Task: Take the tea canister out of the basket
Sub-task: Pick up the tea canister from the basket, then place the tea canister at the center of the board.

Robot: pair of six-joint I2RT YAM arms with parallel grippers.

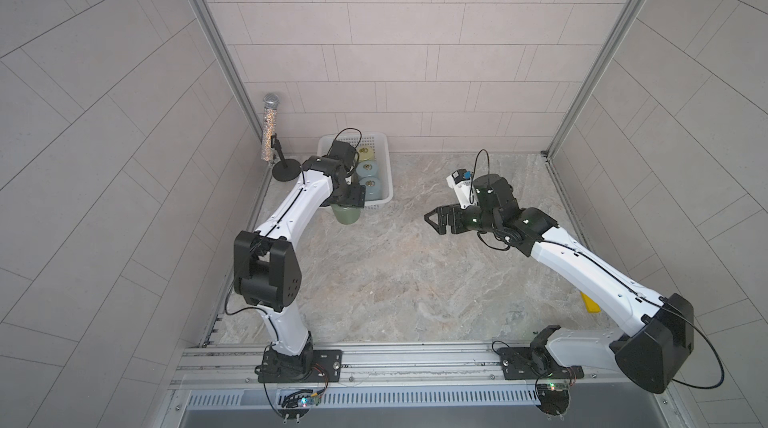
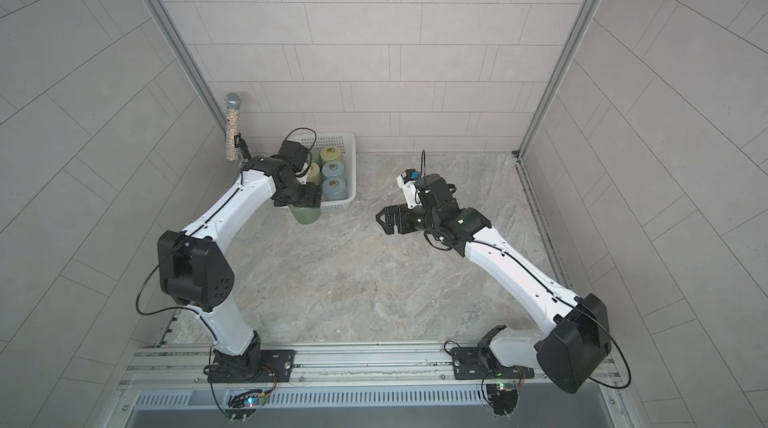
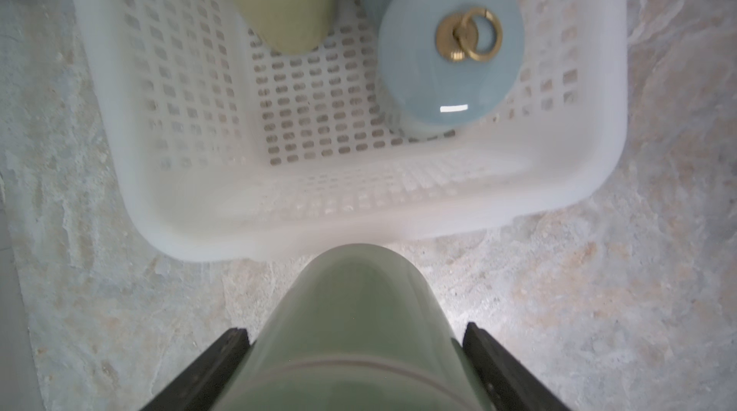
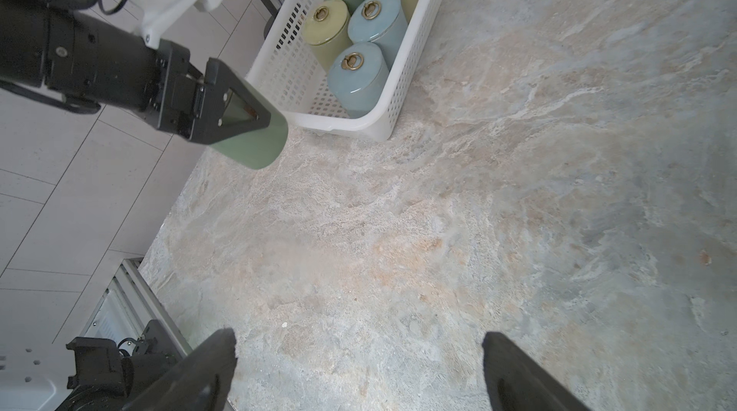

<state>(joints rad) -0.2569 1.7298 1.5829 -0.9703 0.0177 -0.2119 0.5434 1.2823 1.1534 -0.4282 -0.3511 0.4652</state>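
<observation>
A sage-green tea canister (image 3: 359, 289) sits between the black fingers of my left gripper (image 3: 357, 335), which is shut on its sides. The canister (image 4: 255, 142) hangs tilted just outside the near end of the white perforated basket (image 4: 420, 42), lid end hidden in the gripper. In both top views the wrist covers only the upper part of the canister (image 1: 345, 217) (image 2: 306, 216). Several more canisters stand in the basket (image 1: 390, 181), among them a blue one (image 3: 450, 70) with a brass ring. My right gripper (image 4: 359, 339) (image 1: 430, 218) hovers open and empty over mid-table.
A glittery microphone (image 1: 270, 127) on a black stand (image 1: 286, 170) is at the back left, beside the basket. Tiled walls close in the table on three sides. A yellow object (image 1: 590, 303) lies at the right edge under the right arm.
</observation>
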